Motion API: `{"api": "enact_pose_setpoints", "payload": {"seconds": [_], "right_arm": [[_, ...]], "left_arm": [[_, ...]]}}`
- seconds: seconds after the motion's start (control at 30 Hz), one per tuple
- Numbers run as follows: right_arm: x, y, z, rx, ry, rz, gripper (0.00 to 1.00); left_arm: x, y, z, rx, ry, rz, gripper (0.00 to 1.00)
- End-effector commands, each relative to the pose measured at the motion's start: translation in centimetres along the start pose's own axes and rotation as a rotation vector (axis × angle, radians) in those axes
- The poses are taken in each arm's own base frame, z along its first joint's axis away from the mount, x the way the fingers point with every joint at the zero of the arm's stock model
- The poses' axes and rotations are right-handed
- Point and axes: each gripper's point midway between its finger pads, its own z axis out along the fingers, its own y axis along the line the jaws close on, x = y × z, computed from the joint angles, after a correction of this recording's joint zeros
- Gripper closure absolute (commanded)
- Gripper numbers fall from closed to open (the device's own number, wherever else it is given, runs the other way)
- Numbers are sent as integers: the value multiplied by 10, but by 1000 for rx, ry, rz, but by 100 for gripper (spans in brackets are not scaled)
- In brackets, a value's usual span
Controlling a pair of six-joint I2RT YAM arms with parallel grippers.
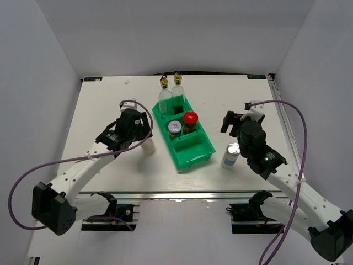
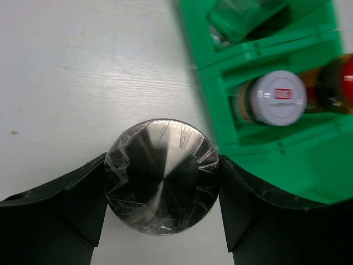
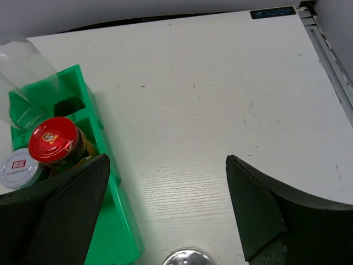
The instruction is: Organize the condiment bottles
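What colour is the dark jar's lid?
Red; the jar lid shows best in the right wrist view.

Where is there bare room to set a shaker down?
The green tray's near compartment is bare. The white-lidded jar and red-lidded jar fill the middle one, two gold-capped bottles the far one. The table's far right corner is open too.

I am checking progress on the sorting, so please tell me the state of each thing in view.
Gold-capped bottles: upright, tray's far compartment.
Red-lidded jar: upright, middle compartment.
White-lidded jar: upright, middle compartment.
Left shaker: left of tray, clamped by left pincer.
Right shaker: upright on table, free.
Left pincer: shut on left shaker.
Right pincer: open, empty.
Green tray: near compartment empty.
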Motion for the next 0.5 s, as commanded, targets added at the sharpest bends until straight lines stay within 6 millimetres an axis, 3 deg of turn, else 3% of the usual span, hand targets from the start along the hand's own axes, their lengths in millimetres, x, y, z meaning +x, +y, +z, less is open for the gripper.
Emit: {"api": "enact_pose_setpoints", "payload": {"seconds": [0.0,0.27,0.43,0.47], "right_arm": [[-2,-24,-2,103,-34,80,11],[2,-54,-4,212,-27,109,11],[4,-62,-2,227,-19,113,11],[5,-63,-1,225,-16,113,11]], "left_arm": [[-62,-53,-50,267,-171,-52,100],[-96,-113,-88,491,-259,-16,100],[-84,-166,-106,624,-222,93,100],[-75,-174,-100,627,-197,131,100]]}}
